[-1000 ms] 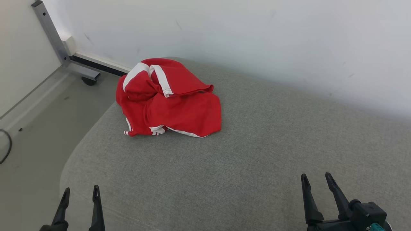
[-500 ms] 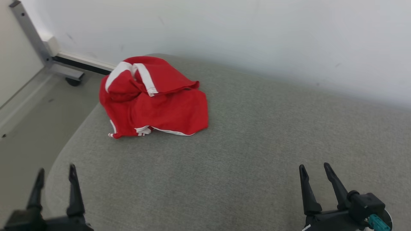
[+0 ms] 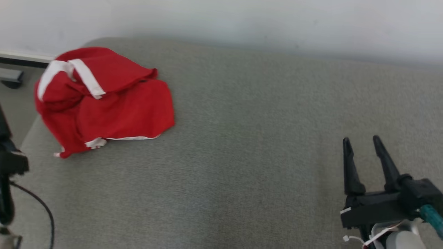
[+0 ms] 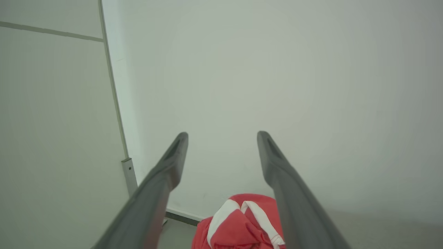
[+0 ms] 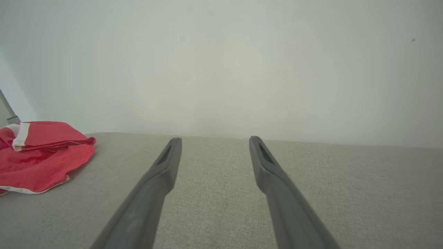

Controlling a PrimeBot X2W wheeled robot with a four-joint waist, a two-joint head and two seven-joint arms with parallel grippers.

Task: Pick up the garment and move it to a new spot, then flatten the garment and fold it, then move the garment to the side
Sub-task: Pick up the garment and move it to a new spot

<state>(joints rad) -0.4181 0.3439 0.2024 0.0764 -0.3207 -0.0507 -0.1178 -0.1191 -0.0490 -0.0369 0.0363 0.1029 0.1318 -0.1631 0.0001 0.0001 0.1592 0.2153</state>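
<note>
The garment (image 3: 104, 103) is a crumpled red piece with white bands, lying in a heap near the left end of the grey cushion (image 3: 242, 155). My right gripper (image 3: 361, 140) hovers open at the lower right, far from the cloth, with nothing between its fingers. From the right wrist, the garment (image 5: 41, 155) lies off to the left of the open right gripper (image 5: 215, 139). My left gripper (image 4: 223, 134) is open and raised, pointing at the wall, with the garment (image 4: 242, 224) low between its fingers and well beyond them. A dark part of the left arm (image 3: 8, 162) sits at the left edge.
A pale wall (image 3: 242, 20) runs right behind the cushion. A metal frame foot with a caster (image 3: 10, 77) stands on the floor past the cushion's left end, and its upright post (image 4: 129, 176) rises beside the wall. A black cable (image 3: 41, 207) hangs at the lower left.
The head camera has swung right, so the whole picture shifted left. The right gripper stands higher in the picture. The left gripper's fingers have left the lower left corner.
</note>
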